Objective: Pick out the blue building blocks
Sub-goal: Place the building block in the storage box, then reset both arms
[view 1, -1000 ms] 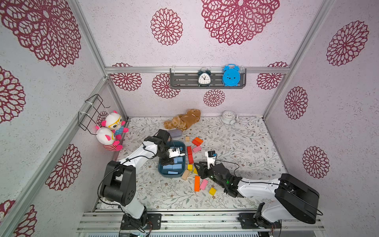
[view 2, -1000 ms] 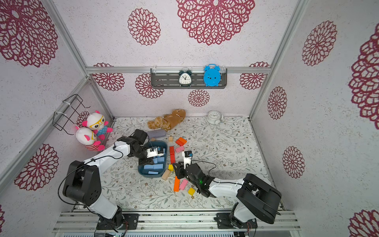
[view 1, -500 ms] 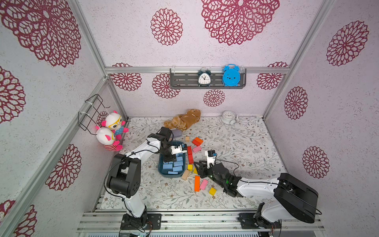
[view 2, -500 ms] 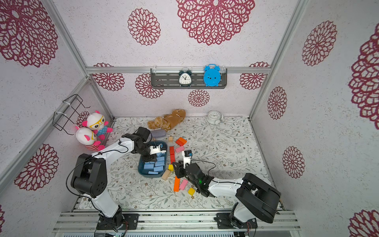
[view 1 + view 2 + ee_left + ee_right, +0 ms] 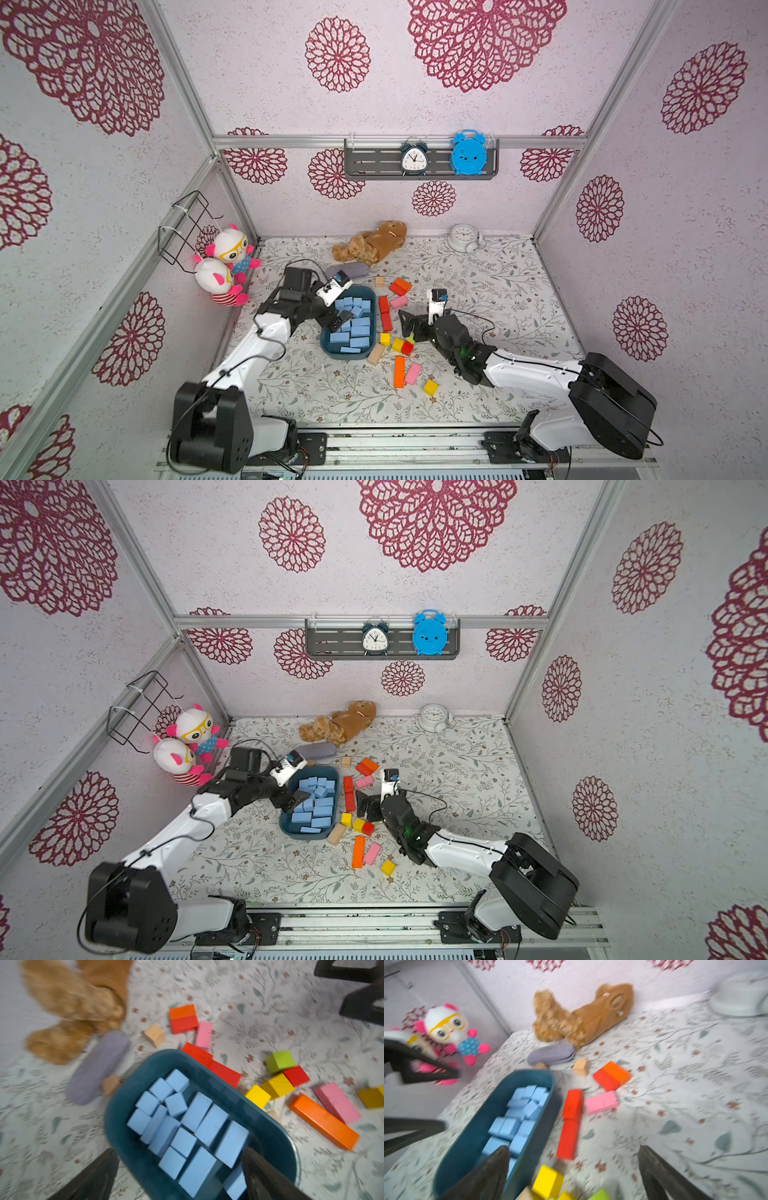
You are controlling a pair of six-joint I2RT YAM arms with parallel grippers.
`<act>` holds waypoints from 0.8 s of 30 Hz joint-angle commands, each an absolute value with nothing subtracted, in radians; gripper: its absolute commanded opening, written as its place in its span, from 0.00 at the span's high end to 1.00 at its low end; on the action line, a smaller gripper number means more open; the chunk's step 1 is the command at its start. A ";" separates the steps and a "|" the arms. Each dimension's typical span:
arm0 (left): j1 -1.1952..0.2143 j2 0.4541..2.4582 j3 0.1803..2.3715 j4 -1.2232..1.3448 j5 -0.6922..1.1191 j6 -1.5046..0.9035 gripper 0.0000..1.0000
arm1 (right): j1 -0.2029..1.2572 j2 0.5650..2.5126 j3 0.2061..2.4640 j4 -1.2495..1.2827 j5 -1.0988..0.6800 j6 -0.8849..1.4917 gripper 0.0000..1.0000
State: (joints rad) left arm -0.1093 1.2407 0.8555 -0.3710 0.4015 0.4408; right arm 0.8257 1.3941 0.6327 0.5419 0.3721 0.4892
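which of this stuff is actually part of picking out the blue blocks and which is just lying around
Part of the job: blue building blocks, teal tray holding them.

Just lying about: red bars, orange bar, pink block, yellow cube, green cube, tan block, brown plush, grey pouch, white clock, plush dolls, shelf clocks.

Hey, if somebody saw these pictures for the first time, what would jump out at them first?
Probably the dark teal tray, left of centre on the floral tabletop and packed with light-blue blocks. Just beside it lies a bright scatter of other blocks, including a long orange bar and a red bar. The left hand hangs open over the tray's rim, and the right hand is open among the scattered blocks.
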 commanded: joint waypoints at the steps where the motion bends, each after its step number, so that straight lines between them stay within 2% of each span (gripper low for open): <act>1: -0.023 1.142 0.702 -0.047 0.335 0.192 0.03 | 0.661 1.339 0.667 0.457 0.404 0.406 0.01; 5: 0.130 1.071 0.515 0.276 0.048 -0.115 0.03 | 0.476 1.331 0.656 0.505 0.305 0.287 0.01; 8: 0.173 1.101 0.451 0.365 0.004 -0.132 0.03 | 0.367 1.367 0.669 0.507 0.239 0.195 0.01; 10: 0.172 1.136 0.405 0.453 -0.005 -0.128 0.03 | 0.308 1.396 0.666 0.519 0.207 0.123 0.01; 13: 0.155 1.238 0.298 0.746 -0.021 -0.109 0.03 | 0.229 1.439 0.628 0.596 0.181 0.063 0.01; 15: 0.112 1.332 0.260 0.964 -0.114 -0.079 0.03 | 0.191 1.451 0.607 0.629 0.176 0.034 0.01; 17: 0.054 1.386 0.243 1.035 -0.154 -0.046 0.03 | 0.170 1.442 0.591 0.637 0.170 -0.007 0.01; 20: 0.002 1.603 0.272 1.252 -0.275 0.004 0.03 | 0.140 1.430 0.568 0.636 0.161 -0.063 0.01; 21: 0.007 1.626 0.311 1.234 -0.382 -0.024 0.03 | 0.128 1.426 0.564 0.629 0.154 -0.079 0.01; 22: 0.013 1.567 0.364 1.042 -0.411 -0.065 0.03 | 0.120 1.425 0.550 0.639 0.155 -0.093 0.01; 23: 0.067 1.521 0.428 0.817 -0.324 -0.132 0.03 | 0.110 1.424 0.530 0.657 0.157 -0.106 0.01; 24: 0.115 1.544 0.440 0.823 -0.252 -0.157 0.03 | 0.091 1.424 0.513 0.666 0.153 -0.082 0.01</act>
State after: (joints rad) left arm 0.0334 1.5795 0.3485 0.8902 -0.2302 -0.0677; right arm 0.1211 1.4513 0.5392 0.6060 0.1772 -0.0303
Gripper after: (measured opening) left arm 0.974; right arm 0.989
